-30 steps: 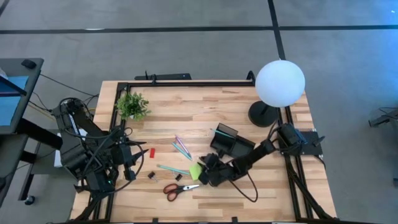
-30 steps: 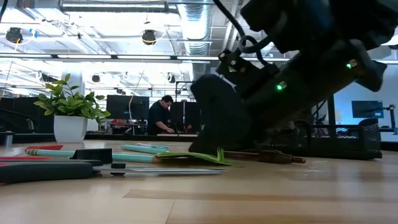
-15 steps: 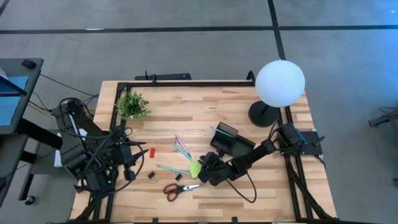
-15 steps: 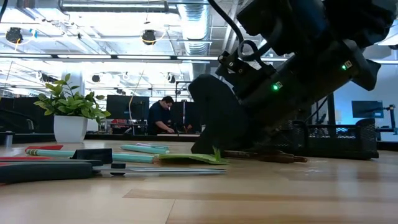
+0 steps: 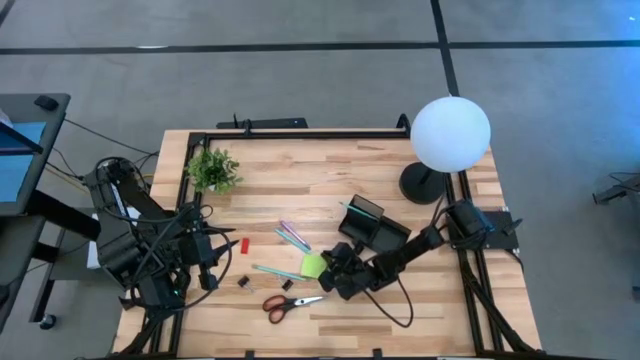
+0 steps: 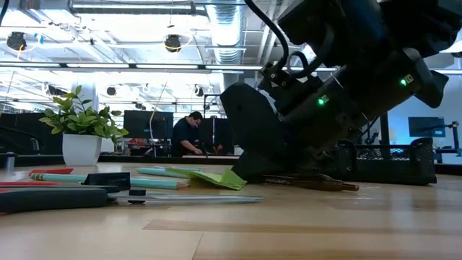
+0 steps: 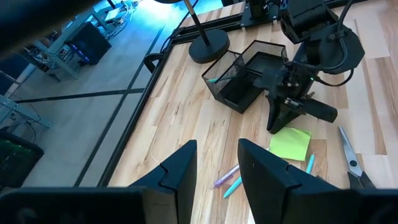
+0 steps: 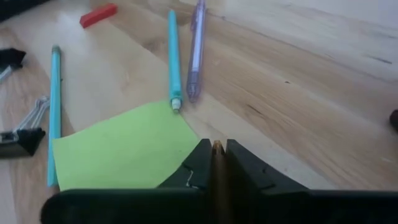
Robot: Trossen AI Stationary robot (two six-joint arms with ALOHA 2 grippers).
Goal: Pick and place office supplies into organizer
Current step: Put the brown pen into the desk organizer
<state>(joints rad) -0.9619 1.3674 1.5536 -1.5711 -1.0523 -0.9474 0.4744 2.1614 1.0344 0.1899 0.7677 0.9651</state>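
Observation:
The lime-green sticky-note pad (image 5: pixel 314 264) lies mid-table, with my right gripper (image 5: pixel 330 266) shut at its right corner. The black organizer (image 5: pixel 372 225) stands just behind that arm. The teal and purple pens (image 5: pixel 292 236) lie far-left of the pad, and one teal pen (image 5: pixel 275 271) lies to its left. The red-handled scissors (image 5: pixel 288 303) lie nearer the front edge, with black clips (image 5: pixel 243 283) and a small red block (image 5: pixel 233 245) further left. A dark pen (image 6: pixel 310 180) rests on the table under the right arm. My left gripper (image 7: pixel 217 171) hangs open over the table's left edge. My right gripper has the dark pen at its fingertips, which come slanting down from the table's right side. The gripper side of the pad (image 6: pixel 232 175) is tipped up; its left part rests on the table.
A potted plant (image 5: pixel 213 170) stands at the far left. The white globe lamp (image 5: pixel 450 132) with its black base (image 5: pixel 420 183) stands at the far right. A cable (image 5: pixel 400 305) loops on the table in front of the right arm. A person shows in the room behind.
My right gripper has shut, rolled about its own line and edged toward the front edge. The pad has shifted toward the far edge. From above it now shows a broader face, and its gripper-side corner has tipped up.

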